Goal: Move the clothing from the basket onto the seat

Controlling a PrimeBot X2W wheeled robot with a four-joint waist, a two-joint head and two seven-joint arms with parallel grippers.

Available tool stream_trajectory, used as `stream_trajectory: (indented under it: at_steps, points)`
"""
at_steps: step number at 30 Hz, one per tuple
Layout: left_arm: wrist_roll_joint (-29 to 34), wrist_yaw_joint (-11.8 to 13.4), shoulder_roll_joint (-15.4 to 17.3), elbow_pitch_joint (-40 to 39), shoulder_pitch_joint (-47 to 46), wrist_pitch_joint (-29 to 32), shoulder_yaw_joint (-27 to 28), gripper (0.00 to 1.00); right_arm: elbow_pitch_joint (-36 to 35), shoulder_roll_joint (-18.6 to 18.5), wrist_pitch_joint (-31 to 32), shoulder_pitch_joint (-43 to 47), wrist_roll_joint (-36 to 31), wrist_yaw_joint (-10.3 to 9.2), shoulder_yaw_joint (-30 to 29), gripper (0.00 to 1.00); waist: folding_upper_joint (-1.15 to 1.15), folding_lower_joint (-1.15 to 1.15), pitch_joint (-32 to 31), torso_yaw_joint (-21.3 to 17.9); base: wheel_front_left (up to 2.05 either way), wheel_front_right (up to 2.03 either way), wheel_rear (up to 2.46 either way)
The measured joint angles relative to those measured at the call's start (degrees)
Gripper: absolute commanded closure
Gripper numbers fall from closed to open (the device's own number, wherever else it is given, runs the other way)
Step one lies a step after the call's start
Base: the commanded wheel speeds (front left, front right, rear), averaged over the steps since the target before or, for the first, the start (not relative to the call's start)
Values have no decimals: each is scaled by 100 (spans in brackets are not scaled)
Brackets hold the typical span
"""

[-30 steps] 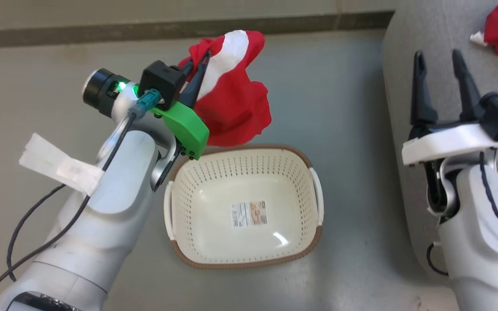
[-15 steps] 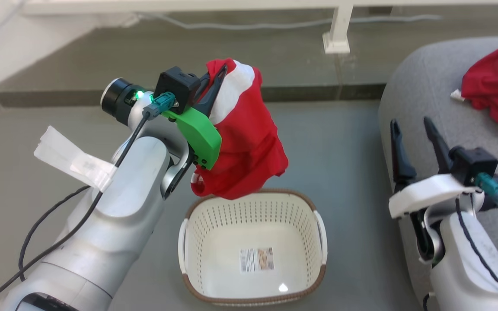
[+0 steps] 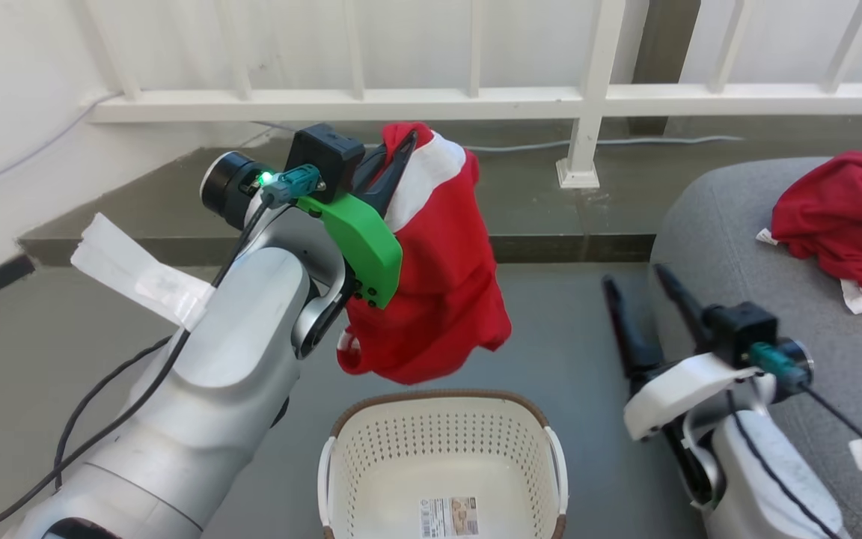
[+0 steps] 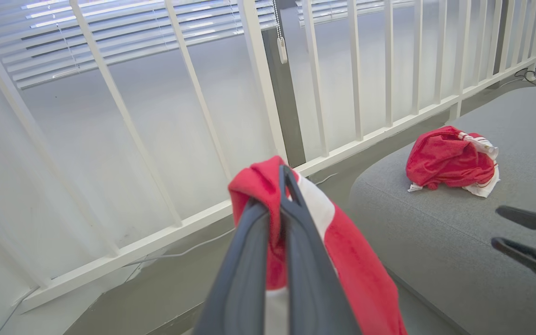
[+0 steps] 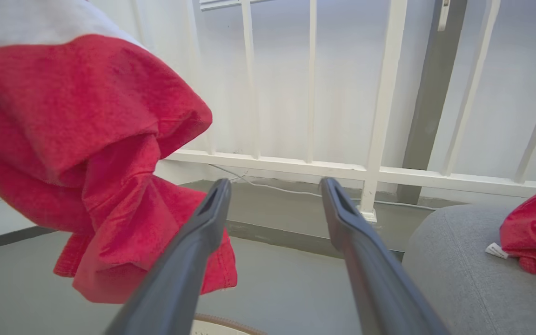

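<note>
**Item 1, held garment** (image 3: 438, 299). Soft red cloth with one broad white stripe running down from the top. It is bunched at the grip and hangs in loose folds, with a white-trimmed opening at its lower left. I see it in the air above the far rim of the basket (image 3: 431, 394), not touching it.

**Item 2, other garment** (image 3: 842, 224). Red, crumpled in a heap, with white trim along its near edge and a small white label (image 3: 764, 237) at its left. It lies on the seat (image 3: 738, 224), toward the far side.

**Item 3, basket.** Cream, perforated walls, brown rim, white side handles. It stands on the floor (image 3: 64, 359) just left of the seat, with nothing inside but a sticker (image 3: 450, 516) on its base.

**Item 4, left hand** (image 3: 405, 141). My left wrist view shows both fingers pinched together on the top of the held garment.

**Item 5, right hand** (image 3: 634, 275). Fingers spread wide with nothing between them. It is over the floor beside the seat's near-left edge.

**Changes over the last second.**
- My head camera has tipped upward, so the basket now sits at the bottom edge of the view and a white railing (image 3: 401, 96) has come in at the top.
- The held garment was flared out sideways and now hangs straight down.
- The left hand has kept its pinch.
- The right hand has stayed wide. It was over the seat and now stands off its edge.
</note>
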Motion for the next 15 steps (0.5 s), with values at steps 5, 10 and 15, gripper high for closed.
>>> stream_trajectory:
  at_steps: [5, 10, 15]
  points:
    - [-178, 0, -3, -175, 4, 105, -64, 100, 42, 0, 0, -38, 57, 105, 555, 0, 0, 0, -85, 28, 0, 0, 0]
    - [-227, 0, -12, -376, 24, 207, -199, 100, 90, -3, 1, -112, 330, 177, 1077, 0, 0, 0, -75, 67, 0, 0, 0]
    - [-277, 0, -22, -626, 24, 280, -346, 100, 254, -14, 0, -403, 550, 178, 1406, 0, 0, 0, -23, 181, 0, 0, 0]
